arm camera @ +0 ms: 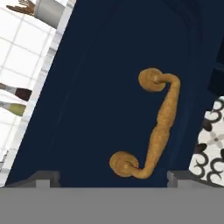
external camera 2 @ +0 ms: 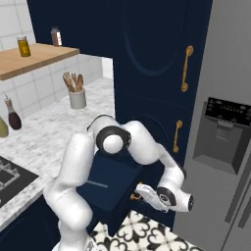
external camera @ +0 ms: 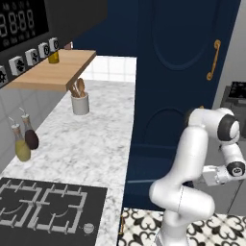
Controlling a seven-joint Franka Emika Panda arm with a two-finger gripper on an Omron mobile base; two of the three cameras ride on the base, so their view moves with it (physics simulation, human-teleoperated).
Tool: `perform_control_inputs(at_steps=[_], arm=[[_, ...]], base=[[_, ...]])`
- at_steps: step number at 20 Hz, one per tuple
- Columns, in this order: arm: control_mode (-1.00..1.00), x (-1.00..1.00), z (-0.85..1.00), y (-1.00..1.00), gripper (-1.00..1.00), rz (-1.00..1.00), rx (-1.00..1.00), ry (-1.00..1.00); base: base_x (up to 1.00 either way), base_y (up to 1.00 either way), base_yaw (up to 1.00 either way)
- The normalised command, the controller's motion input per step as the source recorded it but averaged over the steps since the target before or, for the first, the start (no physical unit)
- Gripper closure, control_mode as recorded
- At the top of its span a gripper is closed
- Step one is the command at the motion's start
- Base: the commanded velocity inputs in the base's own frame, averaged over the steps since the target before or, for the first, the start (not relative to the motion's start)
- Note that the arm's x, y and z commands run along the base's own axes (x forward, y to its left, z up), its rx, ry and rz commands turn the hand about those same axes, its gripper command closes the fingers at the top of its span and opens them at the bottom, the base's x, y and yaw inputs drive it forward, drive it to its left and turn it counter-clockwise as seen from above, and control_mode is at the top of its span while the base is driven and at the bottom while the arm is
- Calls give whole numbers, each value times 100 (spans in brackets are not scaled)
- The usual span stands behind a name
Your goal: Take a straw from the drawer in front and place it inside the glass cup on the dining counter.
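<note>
Early stage: drawer (external camera 2: 110, 188) pulled partly out at lower centre of right base view, gripper (arm camera: 113, 178) released with jaws spread just off its brass handle (arm camera: 153, 127); straw visible in the drawer, glass cup unseen, all pick-and-place remains.

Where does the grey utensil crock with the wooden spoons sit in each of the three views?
Left base view: utensil crock upper left of centre, on the marble worktop below the wooden shelf.
Right base view: upper left, on the same worktop beside the navy cabinet.
Hand view: top left corner, tilted by the camera.
Shared landmark: the two oil bottles.
</note>
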Motion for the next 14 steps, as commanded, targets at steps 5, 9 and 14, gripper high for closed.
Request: perform_control_inputs(at_steps=[5,9,14], arm=[[-100,-29,100,0,-100,-2,-25,-4],[-100,-17,100,15,-100,-3,-23,0],[-100,-1,89,57,-100,-1,-18,7]], base=[[0,0,0],[0,0,0],[0,0,0]])
